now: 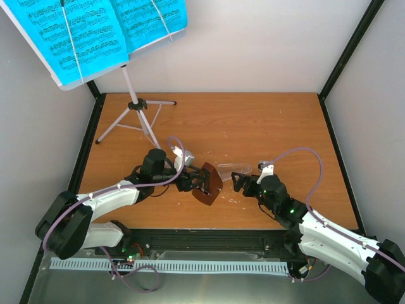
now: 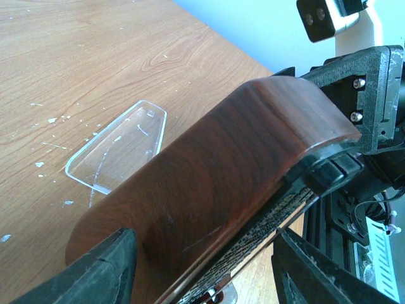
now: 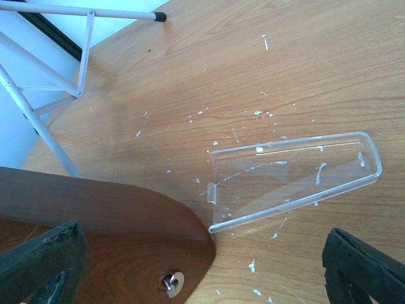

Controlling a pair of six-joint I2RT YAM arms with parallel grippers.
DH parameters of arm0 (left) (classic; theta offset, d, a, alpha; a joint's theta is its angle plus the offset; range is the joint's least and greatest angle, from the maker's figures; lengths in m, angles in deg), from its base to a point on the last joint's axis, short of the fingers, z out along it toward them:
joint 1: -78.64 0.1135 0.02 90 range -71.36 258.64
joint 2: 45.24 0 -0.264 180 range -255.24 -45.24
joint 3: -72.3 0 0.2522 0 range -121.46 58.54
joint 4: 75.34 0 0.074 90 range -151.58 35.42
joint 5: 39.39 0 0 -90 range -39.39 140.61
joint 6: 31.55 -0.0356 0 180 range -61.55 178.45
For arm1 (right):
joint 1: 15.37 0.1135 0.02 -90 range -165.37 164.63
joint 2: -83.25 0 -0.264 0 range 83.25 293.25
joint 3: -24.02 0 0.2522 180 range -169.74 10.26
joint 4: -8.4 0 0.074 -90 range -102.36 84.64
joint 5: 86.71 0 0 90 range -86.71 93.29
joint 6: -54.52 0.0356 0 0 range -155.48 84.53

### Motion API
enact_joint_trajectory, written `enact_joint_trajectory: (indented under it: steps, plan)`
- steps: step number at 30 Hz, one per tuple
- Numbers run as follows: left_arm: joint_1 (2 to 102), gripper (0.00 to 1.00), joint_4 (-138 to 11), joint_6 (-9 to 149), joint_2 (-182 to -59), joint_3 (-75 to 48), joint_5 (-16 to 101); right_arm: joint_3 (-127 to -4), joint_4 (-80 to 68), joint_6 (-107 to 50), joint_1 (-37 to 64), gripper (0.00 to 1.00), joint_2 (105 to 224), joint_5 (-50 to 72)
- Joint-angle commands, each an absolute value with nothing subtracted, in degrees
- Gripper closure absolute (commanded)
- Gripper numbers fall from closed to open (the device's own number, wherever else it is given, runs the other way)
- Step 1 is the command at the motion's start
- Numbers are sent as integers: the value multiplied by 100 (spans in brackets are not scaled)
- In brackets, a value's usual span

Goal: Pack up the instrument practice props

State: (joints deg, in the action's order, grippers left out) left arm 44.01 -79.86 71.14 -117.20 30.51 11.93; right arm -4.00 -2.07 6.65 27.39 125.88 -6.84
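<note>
The brown metronome (image 1: pixel 207 189) lies tilted between the fingers of my left gripper (image 1: pixel 201 180), which is shut on its sides; in the left wrist view its wooden body (image 2: pixel 209 190) fills the gap between the fingers. Its clear cover (image 1: pixel 234 169) is off and lies flat on the table just beyond it, and shows in the left wrist view (image 2: pixel 120 149) and the right wrist view (image 3: pixel 294 177). My right gripper (image 1: pixel 243 182) is open, right of the metronome (image 3: pixel 95 234) and near the cover. The silvery music stand (image 1: pixel 136 107) stands at the back left with cyan sheet music (image 1: pixel 95 28) on its desk.
The tripod legs (image 3: pixel 57 95) spread over the back left of the wooden table (image 1: pixel 266 126). White flecks are scattered on the table around the cover. Black frame posts stand at the back corners. The right arm's gripper (image 2: pixel 364 95) is close to the metronome's top end.
</note>
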Motion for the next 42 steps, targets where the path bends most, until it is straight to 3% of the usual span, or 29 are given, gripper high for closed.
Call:
enact_joint_trajectory:
  steps: [1,5,10,16,19,22,26,42]
  plan:
    - [4340,41,-7914,7010,-11624,2872,1307,-390,-307,742,2697,0,12478,-810]
    - [4341,30,-7905,7101,-11176,3176,1848,-380,-290,899,2586,0,12569,-522]
    - [4345,13,-8008,7504,-10926,3568,1686,-478,-233,882,2541,0,12964,-221]
    - [4340,9,-8219,7779,-11313,3824,1795,-808,-114,713,2541,13,13743,250]
    - [4342,11,-8472,7829,-11394,3859,1550,-891,135,673,2541,17,14059,584]
    - [4340,21,-8504,7769,-11643,3819,1645,-1022,497,414,2541,23,14433,1320]
    - [4340,27,-8615,7769,-12024,3757,1585,-1356,575,294,2541,33,14864,1755]
    - [4340,24,-8280,7891,-11646,3812,1340,-2422,534,-38,2524,31,16002,1399]
